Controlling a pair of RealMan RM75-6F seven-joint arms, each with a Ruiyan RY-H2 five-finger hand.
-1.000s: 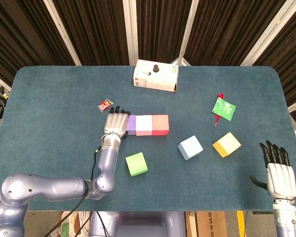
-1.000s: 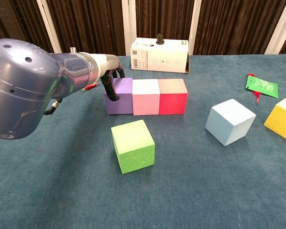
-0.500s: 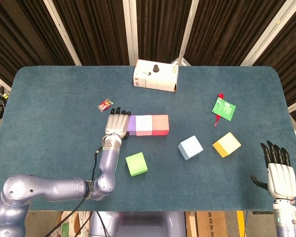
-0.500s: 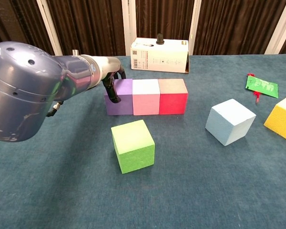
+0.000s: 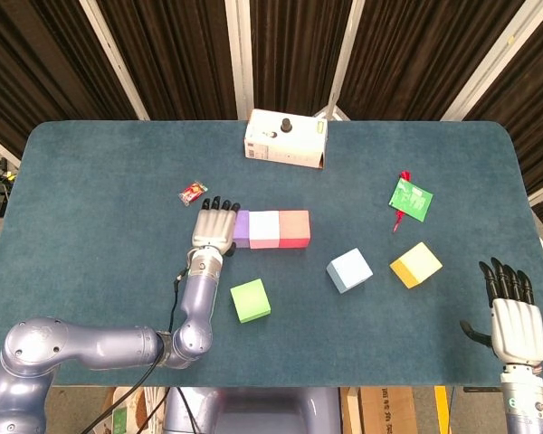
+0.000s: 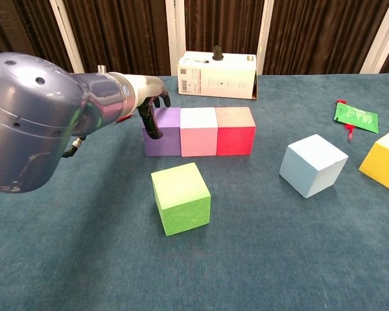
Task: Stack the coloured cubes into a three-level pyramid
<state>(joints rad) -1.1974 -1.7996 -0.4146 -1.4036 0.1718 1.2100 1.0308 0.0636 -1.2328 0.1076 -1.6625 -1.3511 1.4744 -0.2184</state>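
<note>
Tilted above the table with fingers extended, left hand [image 5: 214,226] touches the purple cube [image 5: 241,230] just beside it.

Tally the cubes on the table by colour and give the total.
Purple cube: 1
Pink cube: 1
Red cube: 1
Green cube: 1
Light blue cube: 1
Yellow cube: 1
Total: 6 cubes
</note>
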